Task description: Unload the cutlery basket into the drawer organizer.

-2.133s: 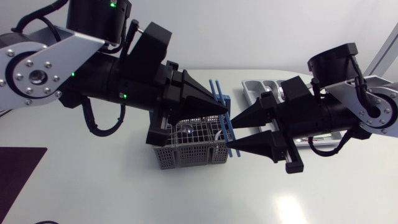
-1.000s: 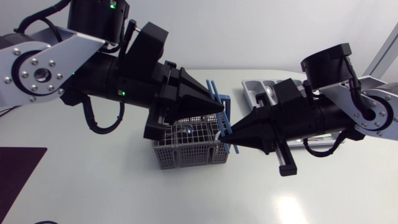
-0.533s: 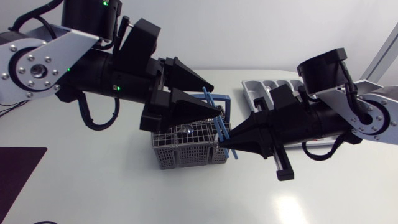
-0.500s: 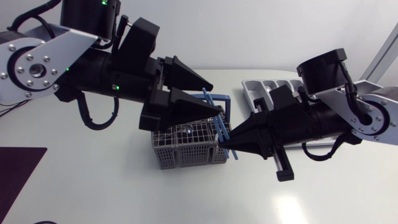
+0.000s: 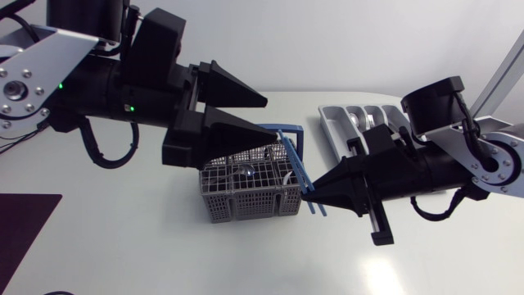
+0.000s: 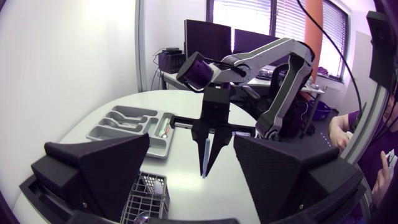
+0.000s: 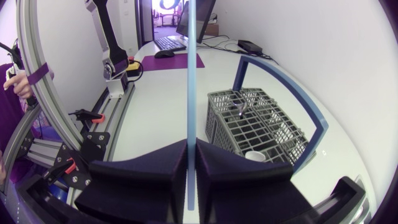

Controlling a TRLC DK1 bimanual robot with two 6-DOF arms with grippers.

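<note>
The left gripper (image 5: 270, 117) has let go and backed off, open. The right gripper (image 5: 308, 192) alone pinches the stick (image 5: 295, 164) beside the basket (image 5: 246, 195).

Left wrist: the stick hangs upright, with the organizer (image 6: 102, 132) beyond.

Right wrist: the fingers (image 7: 161, 168) clamp the stick, which could swivel or snag the handle (image 7: 238, 74).

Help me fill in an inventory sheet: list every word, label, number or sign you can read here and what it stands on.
None. No legible print shows on the cutlery basket, the drawer organizer, the blue stick, the left gripper or the right gripper.
</note>
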